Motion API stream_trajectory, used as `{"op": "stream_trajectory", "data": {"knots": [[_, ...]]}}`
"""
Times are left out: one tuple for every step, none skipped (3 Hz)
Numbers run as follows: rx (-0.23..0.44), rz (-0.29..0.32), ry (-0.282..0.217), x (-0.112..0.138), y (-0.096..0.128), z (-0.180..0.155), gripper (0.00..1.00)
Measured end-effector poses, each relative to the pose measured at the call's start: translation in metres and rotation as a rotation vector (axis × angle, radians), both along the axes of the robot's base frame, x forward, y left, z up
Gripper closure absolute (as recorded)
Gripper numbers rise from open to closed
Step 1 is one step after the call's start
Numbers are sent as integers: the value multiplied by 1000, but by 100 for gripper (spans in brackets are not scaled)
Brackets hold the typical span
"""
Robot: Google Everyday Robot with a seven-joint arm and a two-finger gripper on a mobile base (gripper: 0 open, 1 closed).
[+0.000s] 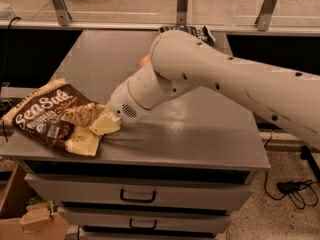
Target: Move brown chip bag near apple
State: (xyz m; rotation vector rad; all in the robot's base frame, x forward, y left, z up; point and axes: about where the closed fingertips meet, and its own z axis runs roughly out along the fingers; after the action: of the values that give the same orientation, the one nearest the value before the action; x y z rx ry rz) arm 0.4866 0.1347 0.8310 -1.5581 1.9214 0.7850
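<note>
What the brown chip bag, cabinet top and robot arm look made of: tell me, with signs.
The brown chip bag is probably thin plastic or foil film: it crinkles and buckles where the gripper meets its right edge. The cabinet top is smooth matte grey, either painted metal or laminate; I cannot say which. The robot arm has an off-white, smooth, rounded shell, probably moulded plastic.

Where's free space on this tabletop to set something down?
Free: back-left, between chip bag and rear edge; front-right strip between arm and front edge. Crowded: front-left corner, gripper at the bag; apple and blue snack bag behind the arm.
</note>
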Motion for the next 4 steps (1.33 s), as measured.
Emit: {"op": "stream_trajectory", "data": {"knots": [[-65, -85, -52, -2, -44, 21, 100], [-182, -214, -130, -10, -116, 58, 100], [-286, -329, -205, -17, -186, 102, 100], [-306, -339, -214, -18, -195, 108, 100]]}}
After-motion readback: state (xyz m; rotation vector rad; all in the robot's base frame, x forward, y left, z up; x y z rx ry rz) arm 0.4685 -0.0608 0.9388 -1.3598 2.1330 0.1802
